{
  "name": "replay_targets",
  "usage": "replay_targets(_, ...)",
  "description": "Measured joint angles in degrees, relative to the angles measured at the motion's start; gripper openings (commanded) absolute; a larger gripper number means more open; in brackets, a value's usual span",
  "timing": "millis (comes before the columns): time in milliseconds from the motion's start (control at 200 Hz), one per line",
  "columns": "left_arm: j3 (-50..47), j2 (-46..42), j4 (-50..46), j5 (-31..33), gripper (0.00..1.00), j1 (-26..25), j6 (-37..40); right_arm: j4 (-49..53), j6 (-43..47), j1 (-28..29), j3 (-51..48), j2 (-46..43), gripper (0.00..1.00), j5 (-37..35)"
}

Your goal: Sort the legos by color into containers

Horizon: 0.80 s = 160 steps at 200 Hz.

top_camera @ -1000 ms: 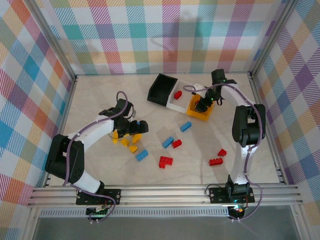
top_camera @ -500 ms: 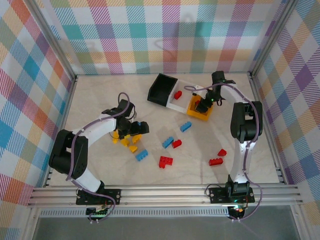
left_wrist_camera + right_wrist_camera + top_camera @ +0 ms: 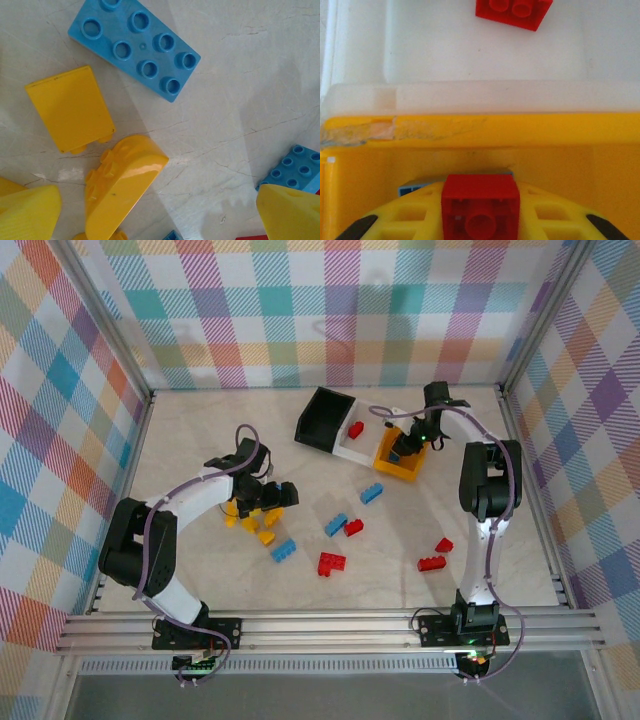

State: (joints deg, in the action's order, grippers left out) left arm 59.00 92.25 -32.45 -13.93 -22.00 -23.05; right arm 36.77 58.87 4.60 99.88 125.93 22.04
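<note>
Red brick (image 3: 480, 202) pinched by right gripper (image 3: 480, 222) inside orange bin (image 3: 470, 131).
Next, likely: lift it, carry it to white bin (image 3: 470, 60); left gripper (image 3: 157, 212) hangs spread over yellow bricks (image 3: 70, 107).

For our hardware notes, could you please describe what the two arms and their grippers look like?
Both the left arm and right arm have white links, black joints and black bases, with a purple cable looping along each. The right gripper has yellow fingers with cut-out slots and black patches.
</note>
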Motion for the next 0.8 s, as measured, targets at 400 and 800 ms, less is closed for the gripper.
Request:
replay_targets(400,0.0,-0.3,0.0,0.0,1.0,0.0,-0.1,-7.6,-13.8,0.4,-3.3,-11.9,0.18,3.8)
replay_targets(800,1.6,-3.1,-2.5,2.6,1.0,0.0,0.6,-15.2,-30.0,8.9,5.0,-1.9,0.39,4.9)
